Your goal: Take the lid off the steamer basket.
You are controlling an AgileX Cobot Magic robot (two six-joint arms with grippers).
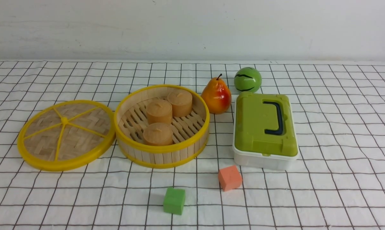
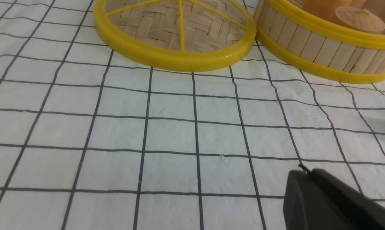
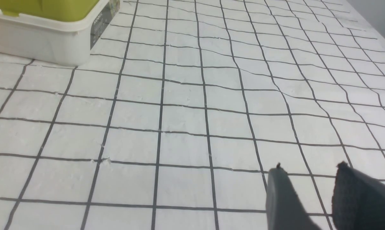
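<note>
The lid [image 1: 65, 134], a woven bamboo disc with a yellow rim and spokes, lies flat on the checked cloth to the left of the steamer basket [image 1: 162, 150], its rim touching the basket's side. The basket stands uncovered with three tan cakes [image 1: 159, 111] inside. The left wrist view shows the lid [image 2: 176, 32] and the basket [image 2: 320, 48] well ahead of my left gripper [image 2: 307, 172], which is shut with nothing in it. My right gripper [image 3: 310, 169] is open over bare cloth, holding nothing. Neither arm appears in the front view.
A pear [image 1: 216, 95] sits to the left of, and a green ball [image 1: 247, 80] behind, a white box with a green lid [image 1: 264, 127], right of the basket; the box [image 3: 42, 38] also shows in the right wrist view. An orange cube [image 1: 230, 177] and a green cube [image 1: 174, 200] lie in front.
</note>
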